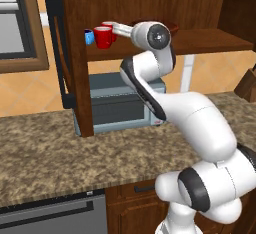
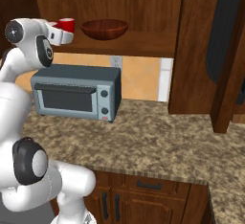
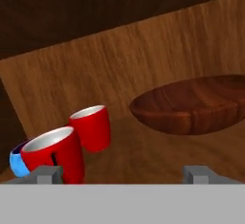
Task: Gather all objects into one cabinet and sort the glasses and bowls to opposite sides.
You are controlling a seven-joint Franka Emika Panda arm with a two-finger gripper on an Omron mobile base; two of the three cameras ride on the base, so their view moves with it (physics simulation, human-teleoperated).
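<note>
Mugs first: both red ones sit on the cabinet shelf (image 1: pixel 210 40) at its left end, the nearer red mug (image 3: pixel 55 153) right in front of the farther red mug (image 3: pixel 92 126), with the blue cup (image 3: pixel 18 163) tucked just beside the near one at the shelf's edge. The wooden bowl (image 3: pixel 191 106) is further right on the same shelf, apart from the cups. So everything looks gathered and split to opposite sides already, I'd say.

The gripper (image 3: pixel 123 174) hovers just in front of the mugs with its fingers spread wide and nothing between them.

Handling-wise, my guess: the mugs look glossy, like glazed ceramic, so rigid, light, a bit slippery and chippable. Best hold would be across the body or pinching the rim wall, not the handle. They're crowded together, so a finger going in could easily knock a neighbour, and the blue cup has little room before the edge. The bowl looks stiff, sturdy and wide; pinching its rim is the only realistic grab.
</note>
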